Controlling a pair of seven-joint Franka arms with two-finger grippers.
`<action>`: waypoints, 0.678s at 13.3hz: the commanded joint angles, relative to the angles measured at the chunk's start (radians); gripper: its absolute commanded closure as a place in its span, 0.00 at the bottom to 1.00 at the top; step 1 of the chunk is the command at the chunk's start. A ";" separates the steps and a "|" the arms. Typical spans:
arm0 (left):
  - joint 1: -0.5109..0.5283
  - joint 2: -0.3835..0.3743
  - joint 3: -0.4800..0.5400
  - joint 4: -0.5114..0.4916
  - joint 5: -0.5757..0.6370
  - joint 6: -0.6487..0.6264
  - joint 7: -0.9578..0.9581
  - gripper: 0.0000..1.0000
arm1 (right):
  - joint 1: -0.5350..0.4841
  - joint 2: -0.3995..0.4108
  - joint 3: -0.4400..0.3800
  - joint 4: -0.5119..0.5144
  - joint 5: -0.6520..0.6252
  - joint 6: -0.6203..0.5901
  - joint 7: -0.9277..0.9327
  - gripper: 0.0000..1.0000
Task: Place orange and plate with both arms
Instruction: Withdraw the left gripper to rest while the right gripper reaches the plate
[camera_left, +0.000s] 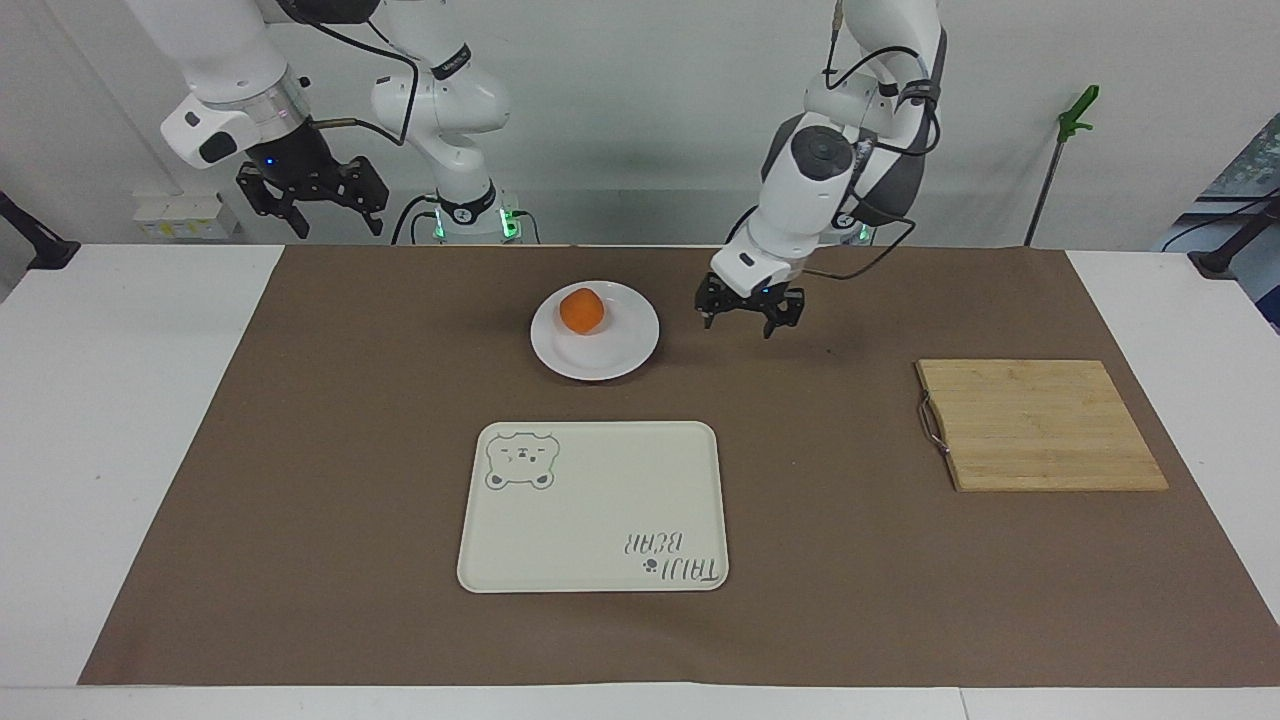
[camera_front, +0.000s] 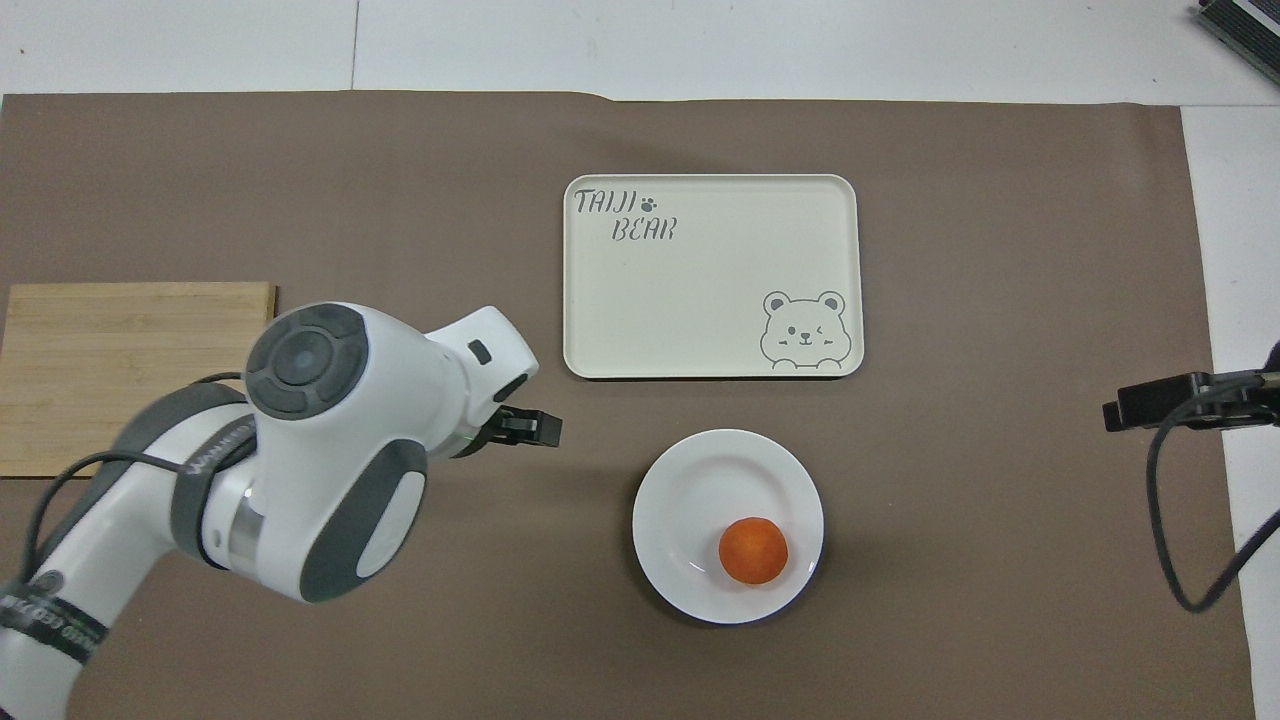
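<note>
Left end effector (camera_left: 751, 312) hangs wide and empty over the mat beside the plate (camera_left: 625, 358); right end effector (camera_left: 312, 197), wide too, waits above the mat's right side. The orange (camera_left: 581, 311) sits on the plate, likely rolling; the glossy, rigid plate is probably best pinched at its rim.
</note>
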 joint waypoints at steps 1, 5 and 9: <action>0.114 -0.077 -0.013 -0.024 0.008 -0.051 0.148 0.00 | -0.014 -0.042 0.004 -0.064 0.068 0.004 -0.028 0.00; 0.215 -0.100 -0.013 0.045 0.141 -0.115 0.224 0.00 | -0.015 -0.089 0.000 -0.202 0.177 0.065 -0.069 0.00; 0.313 -0.062 -0.012 0.257 0.141 -0.238 0.245 0.00 | -0.018 -0.106 -0.002 -0.318 0.263 0.134 -0.158 0.00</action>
